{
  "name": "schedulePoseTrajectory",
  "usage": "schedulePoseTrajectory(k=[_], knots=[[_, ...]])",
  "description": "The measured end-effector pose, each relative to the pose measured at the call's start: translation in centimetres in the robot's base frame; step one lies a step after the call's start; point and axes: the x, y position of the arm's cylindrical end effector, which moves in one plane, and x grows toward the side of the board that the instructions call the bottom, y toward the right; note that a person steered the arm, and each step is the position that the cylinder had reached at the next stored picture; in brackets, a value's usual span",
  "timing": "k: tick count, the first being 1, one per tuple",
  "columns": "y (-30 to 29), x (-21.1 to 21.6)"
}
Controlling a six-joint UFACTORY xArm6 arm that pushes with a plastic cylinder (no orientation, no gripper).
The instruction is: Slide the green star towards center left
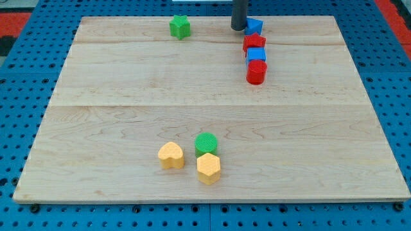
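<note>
The green star (180, 26) sits near the view's top edge of the wooden board (128, 83), left of the middle. My tip (239, 28) is a dark rod coming down at the view's top, about ninety pixels to the right of the star and apart from it. The tip stands right beside a blue block (255, 26) at its right.
Below the blue block runs a column: a red block (253, 43), a blue cube (256, 55) and a red cylinder (256, 72). Near the view's bottom are a green cylinder (206, 142), a yellow heart (171, 155) and a yellow hexagon (209, 168).
</note>
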Motion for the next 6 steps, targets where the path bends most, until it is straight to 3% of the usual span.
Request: schedulePoseTrajectory(k=[3, 4, 5, 6], knots=[[0.9, 0.1], [-2.2, -2.2], [-7.2, -2.0], [-15.8, 0.2]])
